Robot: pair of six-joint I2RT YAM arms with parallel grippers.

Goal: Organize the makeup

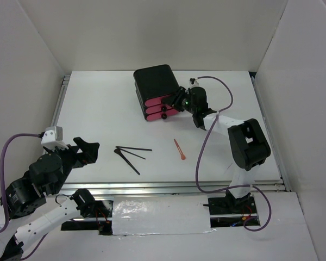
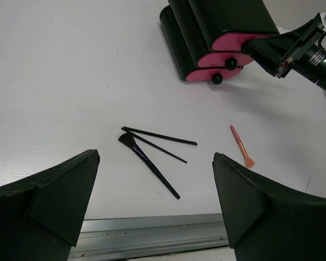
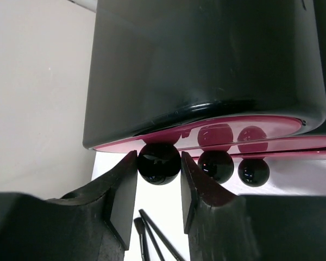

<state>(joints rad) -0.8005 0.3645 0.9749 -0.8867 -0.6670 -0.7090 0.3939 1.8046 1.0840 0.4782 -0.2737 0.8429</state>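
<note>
Brushes (image 2: 146,162), three thin black ones, lie crossed in a loose fan on the white table (image 1: 98,109), well in front of the black chest (image 1: 155,81) and a little to its left. One has a soft dark head; the other two look like bare slim wands. The orange-pink stick (image 2: 240,145) also lies in front of the chest, just to the right of the brushes and touching nothing. No other cosmetics show in any view.

The right gripper (image 1: 179,101) is at the chest's front, its jaws drawn in around the round black knob (image 3: 159,163) of the top pink drawer (image 3: 282,126). Both pads appear to press on the knob's sides, so it looks held. The left gripper (image 1: 88,149) hovers beyond the brushes from the chest, spread wide and holding nothing.

Brushes and stick are probably very light and stiff. They are so thin and flat on the table that a pinch could slip off or flick them away. The best hold is likely mid-handle, jaws across the shaft and low to the surface. They overlap near the head end, so one piece at a time seems wise. The bristles are the soft part and are best left alone. The knob is glossy and round, so a pull on it might slip.
</note>
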